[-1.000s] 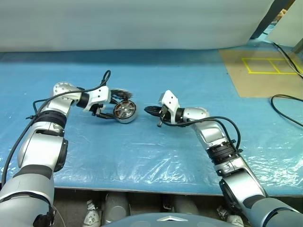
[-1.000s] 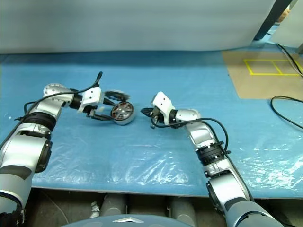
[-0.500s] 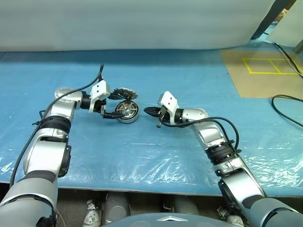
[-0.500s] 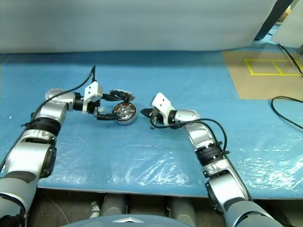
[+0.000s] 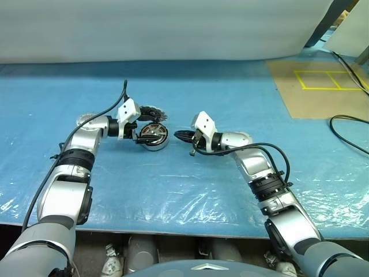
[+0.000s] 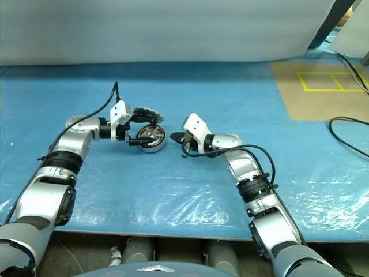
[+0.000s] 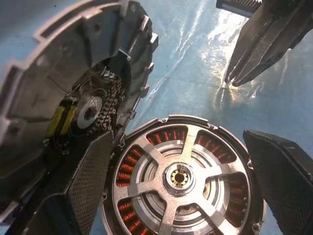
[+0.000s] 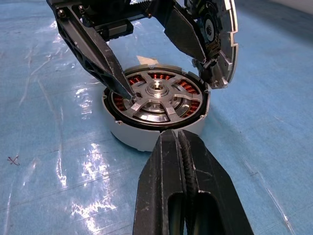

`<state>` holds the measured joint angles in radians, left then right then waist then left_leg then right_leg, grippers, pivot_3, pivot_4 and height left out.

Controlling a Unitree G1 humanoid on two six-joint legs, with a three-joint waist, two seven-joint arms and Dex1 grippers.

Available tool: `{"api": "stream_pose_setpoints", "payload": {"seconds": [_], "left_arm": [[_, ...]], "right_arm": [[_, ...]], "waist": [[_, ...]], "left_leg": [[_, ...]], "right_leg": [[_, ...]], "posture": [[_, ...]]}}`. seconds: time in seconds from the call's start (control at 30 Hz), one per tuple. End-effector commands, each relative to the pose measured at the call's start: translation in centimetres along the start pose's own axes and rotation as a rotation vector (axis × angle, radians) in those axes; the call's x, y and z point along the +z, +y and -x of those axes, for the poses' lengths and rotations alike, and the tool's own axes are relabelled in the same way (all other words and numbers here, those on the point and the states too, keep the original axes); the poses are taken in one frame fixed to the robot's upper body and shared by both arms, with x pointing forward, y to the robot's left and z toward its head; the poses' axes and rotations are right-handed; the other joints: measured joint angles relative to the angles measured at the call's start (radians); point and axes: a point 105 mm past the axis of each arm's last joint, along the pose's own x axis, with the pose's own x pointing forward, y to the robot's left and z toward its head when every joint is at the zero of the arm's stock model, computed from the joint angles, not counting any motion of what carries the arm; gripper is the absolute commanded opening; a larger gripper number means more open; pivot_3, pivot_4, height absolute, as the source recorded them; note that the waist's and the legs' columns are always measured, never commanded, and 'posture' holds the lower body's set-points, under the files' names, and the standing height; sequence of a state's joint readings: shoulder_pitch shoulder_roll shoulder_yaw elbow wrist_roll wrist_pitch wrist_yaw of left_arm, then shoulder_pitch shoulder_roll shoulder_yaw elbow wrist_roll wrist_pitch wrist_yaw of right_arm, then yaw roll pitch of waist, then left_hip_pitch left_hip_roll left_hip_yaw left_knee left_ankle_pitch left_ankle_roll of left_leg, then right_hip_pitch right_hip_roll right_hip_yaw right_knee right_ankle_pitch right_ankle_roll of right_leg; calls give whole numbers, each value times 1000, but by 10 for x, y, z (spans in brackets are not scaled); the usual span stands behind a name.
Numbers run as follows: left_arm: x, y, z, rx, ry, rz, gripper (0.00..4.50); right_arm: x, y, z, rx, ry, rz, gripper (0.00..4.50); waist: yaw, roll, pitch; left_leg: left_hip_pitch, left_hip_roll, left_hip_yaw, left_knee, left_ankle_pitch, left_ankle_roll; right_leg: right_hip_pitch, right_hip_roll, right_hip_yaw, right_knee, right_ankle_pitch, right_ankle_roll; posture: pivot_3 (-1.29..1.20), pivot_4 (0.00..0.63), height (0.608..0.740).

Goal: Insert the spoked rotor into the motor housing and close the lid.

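1. Motor housing (image 8: 155, 110), a shallow round silver-grey puck with copper-brown windings, sits on the blue plastic-covered tabletop (image 5: 190, 190) between your two arms.
2. Spoked rotor (image 7: 182, 178), a thin silver ring with straight spokes meeting a small hub, appears to lie flat inside the housing, hub at the centre; you may judge insertion done.
3. Lid (image 7: 73, 93), a dark grey disc with a jagged toothed rim, stands tilted on edge, propped against the housing's far rim, inner face towards the rotor.
4. Left end effector (image 5: 145, 126): fingers wide apart, straddling the housing, one finger next to the leaning lid. It is the nearer one to the lid.
5. Right end effector (image 5: 180, 135): fingers pressed together, empty, just beside the housing, pointing at it.
6. Hard to make out: whether a left finger touches the lid, and how fully the rotor is seated.
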<state>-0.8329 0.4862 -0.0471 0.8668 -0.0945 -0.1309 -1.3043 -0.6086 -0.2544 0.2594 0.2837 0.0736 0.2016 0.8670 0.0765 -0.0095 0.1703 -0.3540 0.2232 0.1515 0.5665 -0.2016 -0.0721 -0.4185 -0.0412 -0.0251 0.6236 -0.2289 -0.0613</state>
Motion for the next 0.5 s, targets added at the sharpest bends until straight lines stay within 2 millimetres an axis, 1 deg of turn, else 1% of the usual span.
{"api": "stream_pose_setpoints", "payload": {"seconds": [0.03, 0.1, 0.17, 0.37, 0.5], "left_arm": [[10, 3, 5, 8, -23, -30, 4478], [12, 5, 7, 13, -27, -29, 4089], [15, 6, 8, 10, -38, -14, 3525], [16, 8, 10, 15, -41, 6, 1403], [11, 12, 6, 59, -9, -1, 25]], "right_arm": [[9, 0, -2, -1, -29, 30, 0], [8, 0, -2, 1, -25, 33, 0], [8, 0, -3, 3, -26, 34, 0], [9, 1, -4, 5, -29, 36, 0], [11, 0, -5, 2, -35, 39, 0]], "waist": [[0, 0, 0], [0, 0, 0], [0, 0, 0], [0, 0, 0], [0, 0, 0]], "left_leg": [[0, 0, 0, 0, 0, 0], [0, 0, 0, 0, 0, 0], [0, 0, 0, 0, 0, 0], [0, 0, 0, 0, 0, 0], [0, 0, 0, 0, 0, 0]], "right_leg": [[0, 0, 0, 0, 0, 0], [0, 0, 0, 0, 0, 0], [0, 0, 0, 0, 0, 0], [0, 0, 0, 0, 0, 0], [0, 0, 0, 0, 0, 0]], "posture": [[0, 150, 740], [0, 150, 740], [0, 150, 740], [0, 150, 740], [0, 150, 740]]}}
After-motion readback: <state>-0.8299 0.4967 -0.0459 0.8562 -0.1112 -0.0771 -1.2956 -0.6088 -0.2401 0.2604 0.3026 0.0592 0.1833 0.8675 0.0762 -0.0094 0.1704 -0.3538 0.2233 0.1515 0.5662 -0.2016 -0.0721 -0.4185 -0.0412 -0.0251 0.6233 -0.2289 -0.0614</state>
